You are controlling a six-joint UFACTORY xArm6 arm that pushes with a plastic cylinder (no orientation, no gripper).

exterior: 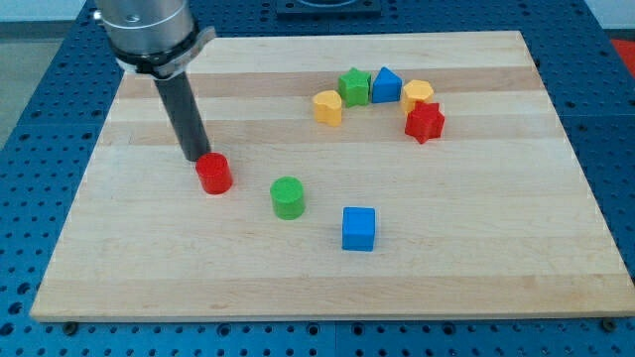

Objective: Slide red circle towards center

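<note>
The red circle (213,174) is a short red cylinder on the wooden board (149,258), left of the board's middle. My tip (197,159) stands right at the red circle's upper-left edge, touching it or nearly so. The dark rod rises from there to the arm's grey housing at the view's top left. A green circle (288,197) lies to the right of the red circle, slightly lower.
A blue cube (358,228) lies right of and below the green circle. At the view's upper right is an arc of blocks: yellow heart (327,106), green star (353,86), blue block (386,85), yellow block (418,95), red star (425,122).
</note>
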